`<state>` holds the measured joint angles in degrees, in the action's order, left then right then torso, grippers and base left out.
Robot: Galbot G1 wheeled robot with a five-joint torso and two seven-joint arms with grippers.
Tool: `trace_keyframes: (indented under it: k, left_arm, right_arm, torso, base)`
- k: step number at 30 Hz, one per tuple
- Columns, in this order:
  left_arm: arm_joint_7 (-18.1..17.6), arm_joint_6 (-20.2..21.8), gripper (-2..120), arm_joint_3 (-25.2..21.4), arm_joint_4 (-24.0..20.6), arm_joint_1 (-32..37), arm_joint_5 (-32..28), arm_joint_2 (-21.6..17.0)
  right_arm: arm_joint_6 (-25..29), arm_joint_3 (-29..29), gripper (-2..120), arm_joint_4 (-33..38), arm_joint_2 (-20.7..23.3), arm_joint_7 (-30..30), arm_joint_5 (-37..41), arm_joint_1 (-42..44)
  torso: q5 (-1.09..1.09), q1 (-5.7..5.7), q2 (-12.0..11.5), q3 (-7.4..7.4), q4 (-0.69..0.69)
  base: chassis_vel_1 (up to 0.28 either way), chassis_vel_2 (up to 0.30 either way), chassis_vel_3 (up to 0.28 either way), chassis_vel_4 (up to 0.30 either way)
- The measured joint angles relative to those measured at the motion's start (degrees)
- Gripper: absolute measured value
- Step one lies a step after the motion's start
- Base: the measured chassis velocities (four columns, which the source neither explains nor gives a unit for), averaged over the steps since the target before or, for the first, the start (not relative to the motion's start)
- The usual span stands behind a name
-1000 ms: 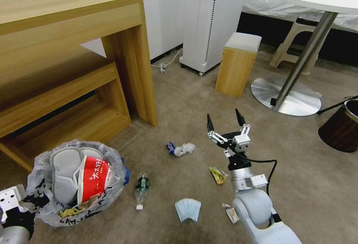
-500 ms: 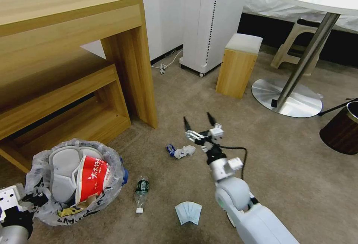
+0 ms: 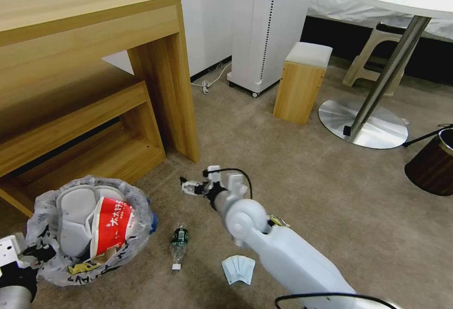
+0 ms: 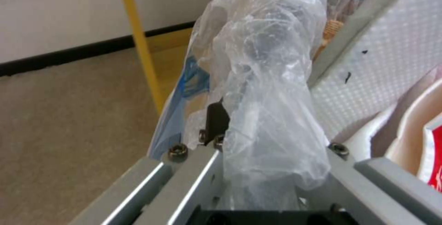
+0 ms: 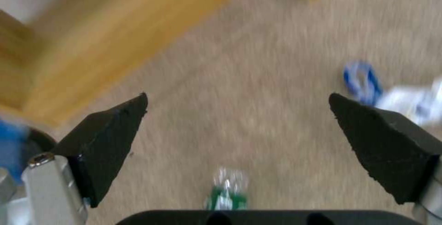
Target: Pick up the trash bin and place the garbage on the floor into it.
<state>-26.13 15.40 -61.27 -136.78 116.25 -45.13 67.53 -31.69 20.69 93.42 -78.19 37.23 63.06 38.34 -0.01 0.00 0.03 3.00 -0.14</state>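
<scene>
My left gripper [image 4: 258, 156] clamps the bag-lined round black trash bin [image 3: 87, 233] beside the wooden desk, while my right gripper [image 5: 237, 138], fingers wide, risks knocking the small green-labelled plastic bottle [image 3: 178, 243] lying on the carpet.

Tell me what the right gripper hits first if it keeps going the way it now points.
Probably bare floor. The right gripper, open, points down at carpet between its fingertips, with the plastic bottle nearer its base and the tissue off to one side. Depth is unclear.
</scene>
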Motion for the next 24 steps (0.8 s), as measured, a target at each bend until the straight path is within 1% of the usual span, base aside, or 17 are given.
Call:
trace_keyframes:
  k: [1, 2, 3, 5, 6, 9, 10, 13, 14, 17, 18, 21, 22, 24]
  left_arm:
    - [-0.7, 0.0, 1, -0.3, 0.2, -0.1, -0.5, -0.2]
    - [-0.7, 0.0, 1, -0.3, 0.2, -0.1, -0.5, -0.2]
    - [-1.4, 0.3, 1, -0.8, 0.5, -0.1, -1.4, -0.5]
    - [-2.3, 0.6, 1, -1.6, 1.0, -0.2, -2.4, -0.9]
    - [-2.3, 0.6, 1, -1.6, 1.0, -0.2, -2.4, -0.9]
    - [-3.5, 1.3, 1, -2.2, 1.5, -0.4, -3.4, -1.4]
    - [-3.5, 1.3, 1, -2.2, 1.5, -0.4, -3.4, -1.4]
    - [-4.1, 1.5, 1, -2.3, 1.9, -0.5, -3.7, -1.6]
    - [-4.1, 1.5, 1, -2.3, 1.9, -0.5, -3.7, -1.6]
    - [-4.1, 1.5, 1, -2.3, 2.2, -0.3, -3.7, -1.7]
    - [-4.1, 1.5, 1, -2.3, 2.2, -0.3, -3.7, -1.7]
    - [-4.2, 1.5, 1, -2.1, 2.3, -0.2, -3.6, -1.5]
    - [-4.2, 1.5, 1, -2.1, 2.3, -0.2, -3.6, -1.5]
    - [-4.1, 1.5, 1, -1.7, 2.4, -0.2, -3.4, -1.4]
  right_arm:
    - [-1.3, 0.3, 100, -1.3, -0.8, 2.3, 2.4, -0.5]
    - [-1.3, 0.3, 100, -1.3, -0.8, 2.3, 2.4, -0.5]
    - [-3.1, 0.7, 100, -2.5, -1.8, 6.0, 6.6, -0.8]
    - [-5.3, 0.8, 100, -3.6, -3.3, 9.9, 11.1, -0.8]
    - [-5.3, 0.8, 100, -3.6, -3.3, 9.9, 11.1, -0.8]
    - [-7.1, 1.5, 100, -6.5, -6.1, 13.3, 13.2, -0.7]
    - [-7.1, 1.5, 100, -6.5, -6.1, 13.3, 13.2, -0.7]
    - [-7.6, 2.7, 100, -10.5, -9.9, 14.6, 13.5, -1.2]
    - [-7.6, 2.7, 100, -10.5, -9.9, 14.6, 13.5, -1.2]
    - [-7.7, 3.7, 100, -14.6, -13.2, 14.4, 12.1, -2.1]
    - [-7.7, 3.7, 100, -14.6, -13.2, 14.4, 12.1, -2.1]
    - [-7.0, 4.3, 100, -19.0, -14.2, 13.6, 10.3, -3.0]
    - [-7.0, 4.3, 100, -19.0, -14.2, 13.6, 10.3, -3.0]
    - [-6.8, 3.9, 100, -21.5, -14.3, 13.4, 9.5, -3.1]
  torso:
    - [0.0, 0.0, 0.0, 0.0, 0.0]
    - [0.0, 0.0, 0.0, 0.0, 0.0]
    - [0.0, 0.0, 0.0, 0.0, 0.0]
    - [0.0, 0.0, 0.0, 0.0, 0.0]
    - [0.0, 0.0, 0.0, 0.0, 0.0]
    - [0.0, 0.0, 0.0, 0.0, 0.0]
    - [0.0, 0.0, 0.0, 0.0, 0.0]
    - [0.0, 0.0, 0.0, 0.0, 0.0]
    - [0.0, 0.0, 0.0, 0.0, 0.0]
    - [-0.01, 0.0, 0.0, 0.0, 0.01]
    - [-0.01, 0.0, 0.0, 0.0, 0.01]
    - [0.0, 0.0, 0.0, 0.0, 0.01]
    - [0.0, 0.0, 0.0, 0.0, 0.01]
    - [0.0, 0.0, 0.0, 0.0, -0.01]
  base:
    - [0.0, 0.0, 0.0, 0.0]
    - [0.0, 0.0, 0.0, 0.0]
    - [0.0, 0.0, 0.0, 0.0]
    - [0.0, 0.0, 0.0, 0.0]
    - [0.0, 0.0, 0.0, 0.0]
    - [0.0, 0.0, 0.0, 0.0]
    - [0.0, 0.0, 0.0, 0.0]
    - [0.0, 0.0, 0.0, 0.0]
    - [0.0, 0.0, 0.0, 0.0]
    - [0.0, 0.0, 0.0, 0.0]
    - [0.0, 0.0, 0.0, 0.0]
    - [0.0, 0.0, 0.0, 0.0]
    - [0.0, 0.0, 0.0, 0.0]
    - [0.0, 0.0, 0.0, 0.0]
